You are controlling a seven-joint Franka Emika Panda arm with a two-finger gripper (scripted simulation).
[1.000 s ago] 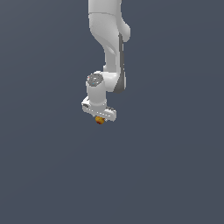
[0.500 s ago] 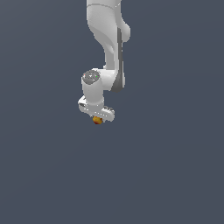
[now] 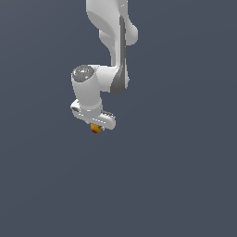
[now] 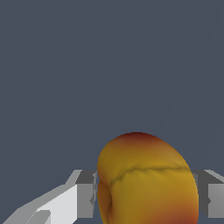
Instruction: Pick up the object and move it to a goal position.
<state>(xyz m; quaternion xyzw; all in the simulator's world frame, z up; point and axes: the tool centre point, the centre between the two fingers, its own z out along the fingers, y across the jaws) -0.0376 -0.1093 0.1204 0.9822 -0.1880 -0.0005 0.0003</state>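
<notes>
Exterior view first: the white arm (image 3: 111,41) comes down from the top edge against a plain slate-grey backdrop, bends at a round joint (image 3: 84,76) toward that view's left, and ends in the gripper (image 3: 96,127), which points downward. The object (image 3: 96,128), a small orange-yellow ball with red patches, sits directly under the gripper's white body, touching it and peeking out below, far smaller than the hand that carries it. No surface shows beneath it in this view. Wrist view, taken from left to right: one white and grey finger (image 4: 81,194) lies against one flank of the object (image 4: 146,179), the fruit-like ball fills the space between, and the other finger (image 4: 210,194) presses on its opposite flank; the two fingers are clamped onto the object with no gap visible on either side. The object is roundish but slightly elongated, its longer axis tilted rather than square to the fingers, with a dark crease running across it from finger to finger and a red cap on the end farthest from the gripper. No container of any kind appears beside the gripper in either view.
</notes>
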